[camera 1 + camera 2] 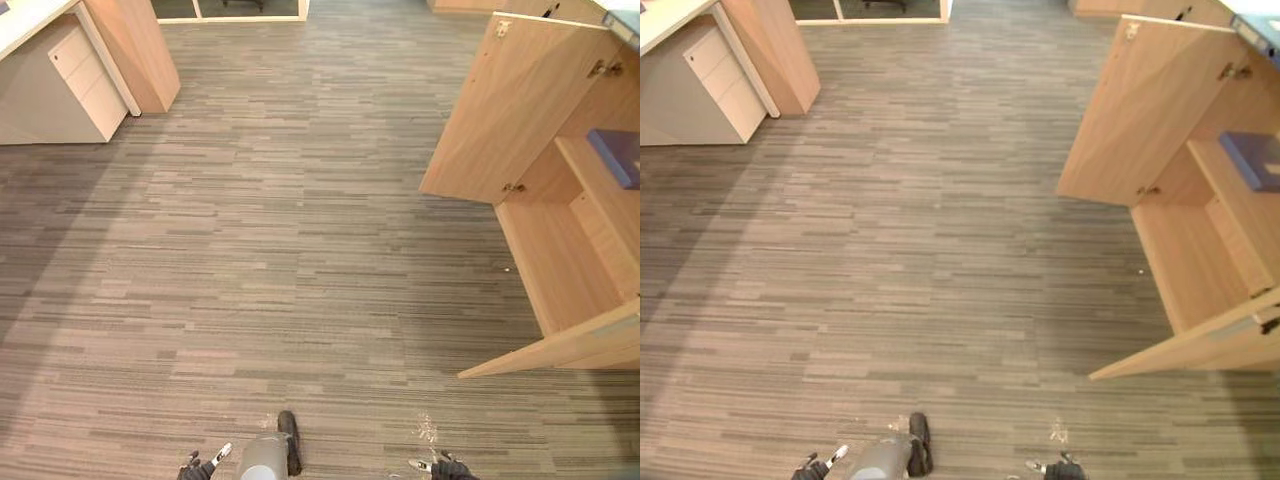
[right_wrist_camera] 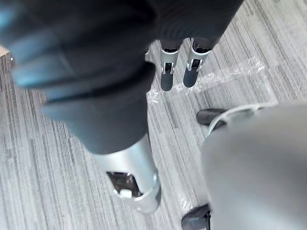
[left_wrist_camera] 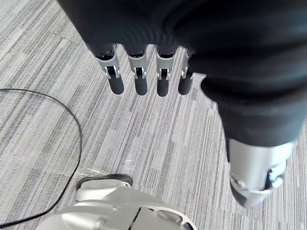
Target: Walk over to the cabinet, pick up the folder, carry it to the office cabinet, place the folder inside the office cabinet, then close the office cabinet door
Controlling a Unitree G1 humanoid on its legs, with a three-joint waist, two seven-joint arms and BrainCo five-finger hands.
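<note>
**Hanging both hands empty while the folder lies in the open cabinet**

Hanging low at the near edge of the eye views, the left hand [image 1: 200, 466] and the right hand [image 1: 441, 467] hold nothing. In the left wrist view the left hand's fingers [image 3: 140, 79] run straight in a row, a little apart, with the thumb [image 3: 256, 177] held off to one side over bare carpet. The right wrist view shows the right hand's fingers [image 2: 169, 72] straight too and its thumb [image 2: 134, 182] apart from them, again with nothing between.

The office cabinet [image 1: 560, 250] of light wood stands at the robot's right with both doors swung wide. The far door [image 1: 500, 110] angles out toward the middle of the room, and the near door [image 1: 560, 352] juts out low over the floor. The folder [image 1: 617, 155], dark blue, lies flat on the shelf [image 1: 600, 205] inside the cabinet, well apart from both hands.

Grey striped carpet [image 1: 300, 250] covers the floor between the robot and the cabinet. At the far left stands a white desk [image 1: 30, 20] with a drawer unit [image 1: 85, 75] under it, and a light wooden panel [image 1: 135, 50] just beside that.
</note>
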